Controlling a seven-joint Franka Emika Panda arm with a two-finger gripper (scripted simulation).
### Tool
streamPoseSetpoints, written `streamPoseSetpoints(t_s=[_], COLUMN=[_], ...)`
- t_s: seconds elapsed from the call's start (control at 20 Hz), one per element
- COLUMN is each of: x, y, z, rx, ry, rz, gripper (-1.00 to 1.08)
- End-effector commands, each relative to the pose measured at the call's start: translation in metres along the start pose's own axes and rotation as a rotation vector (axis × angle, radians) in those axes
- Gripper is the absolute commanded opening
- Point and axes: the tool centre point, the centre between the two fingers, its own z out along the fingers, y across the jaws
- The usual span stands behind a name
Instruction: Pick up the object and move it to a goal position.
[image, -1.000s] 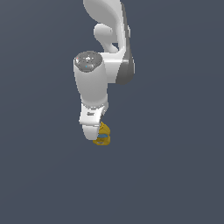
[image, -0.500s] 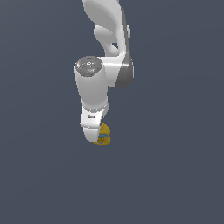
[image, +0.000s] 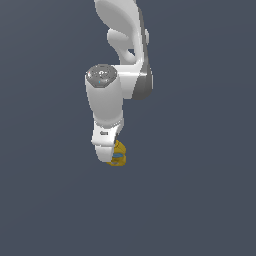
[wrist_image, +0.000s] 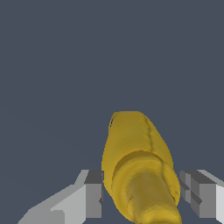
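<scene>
Plain slate-grey backdrop. One mustard-yellow object (wrist_image: 138, 170) sitting between spread tool (wrist_image: 144, 199) fingers (wrist_image: 92, 194), gap visible on one side.

The robot arm (image: 105, 107) has a smooth white casing with a soft sheen, like moulded plastic. One joint carries a grey cap (image: 102, 74) that looks like dull brushed metal, though the render is too coarse to be sure. The gripper (wrist_image: 144, 197) has pale grey matt fingers (wrist_image: 89, 192) with darker, flat-looking inner faces. Between them sits the object (wrist_image: 138, 162), mustard yellow, uneven and lumpy, with a faint waxy gloss and mottled brownish patches near the camera. In the exterior view it (image: 119, 154) shows a small light-blue patch. The background surface (image: 200, 200) is a flat, matt slate blue with no texture.
</scene>
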Motion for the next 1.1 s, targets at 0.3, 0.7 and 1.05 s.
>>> streamPoseSetpoints(t_s=[0.3, 0.7, 1.05], x=[0.008, 0.024, 0.04], y=[0.008, 0.023, 0.04], z=[-0.027, -0.081, -0.136], rx=[-0.002, -0.002, -0.002], ry=[0.0, 0.0, 0.0], rz=[0.0, 0.0, 0.0], gripper=[-1.0, -1.0, -1.0])
